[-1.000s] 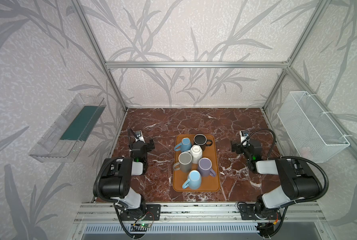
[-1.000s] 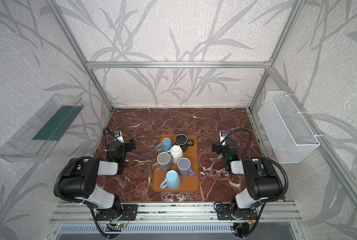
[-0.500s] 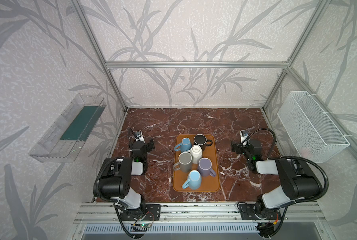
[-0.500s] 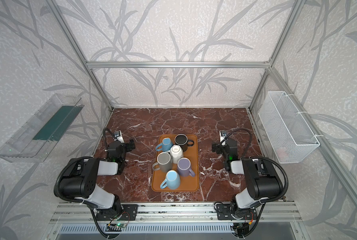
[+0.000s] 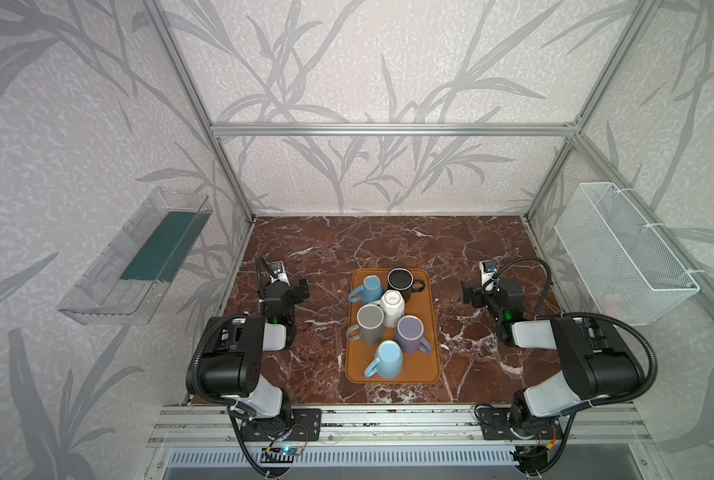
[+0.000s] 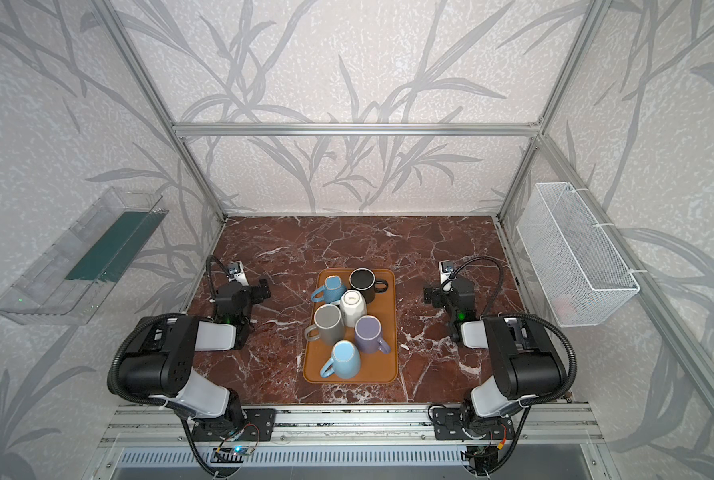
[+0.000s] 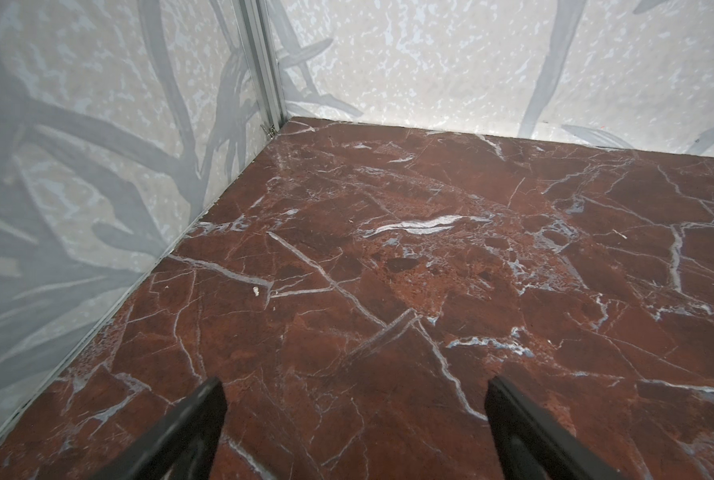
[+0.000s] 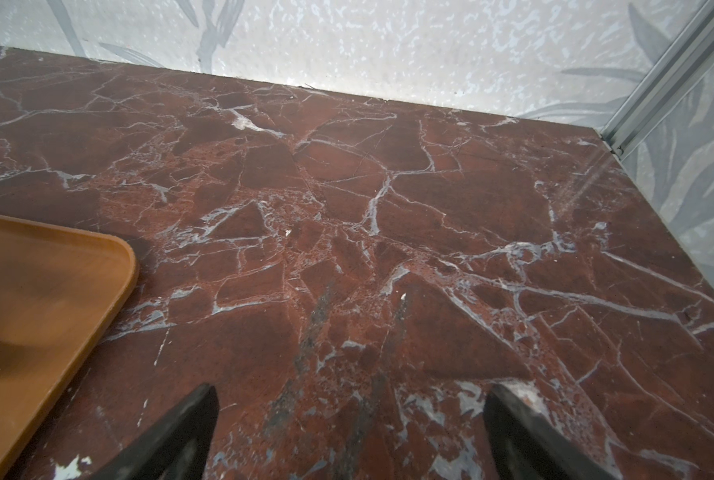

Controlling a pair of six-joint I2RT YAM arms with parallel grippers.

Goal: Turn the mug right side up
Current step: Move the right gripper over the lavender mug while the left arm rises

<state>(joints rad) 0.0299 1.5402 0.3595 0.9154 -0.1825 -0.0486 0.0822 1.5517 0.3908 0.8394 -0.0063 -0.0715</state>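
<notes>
Several mugs stand close together on an orange tray (image 5: 427, 365) (image 6: 384, 368) in the middle of the marble table, and they look bottom-up. At the back are a blue mug (image 5: 370, 288) and a black mug (image 5: 401, 280). A white mug (image 5: 392, 301) stands behind a grey mug (image 5: 370, 322) and a purple mug (image 5: 409, 332). A light blue mug (image 5: 388, 357) is nearest the front. My left gripper (image 5: 302, 288) (image 7: 353, 399) is open over bare marble, left of the tray. My right gripper (image 5: 467, 294) (image 8: 351, 399) is open to the tray's right, with a tray corner (image 8: 35, 291) in its wrist view.
A clear plastic bin (image 5: 139, 266) hangs on the left wall and a white wire basket (image 5: 621, 257) on the right wall. Aluminium frame posts stand at the back corners. Bare marble (image 5: 388, 241) lies behind the tray.
</notes>
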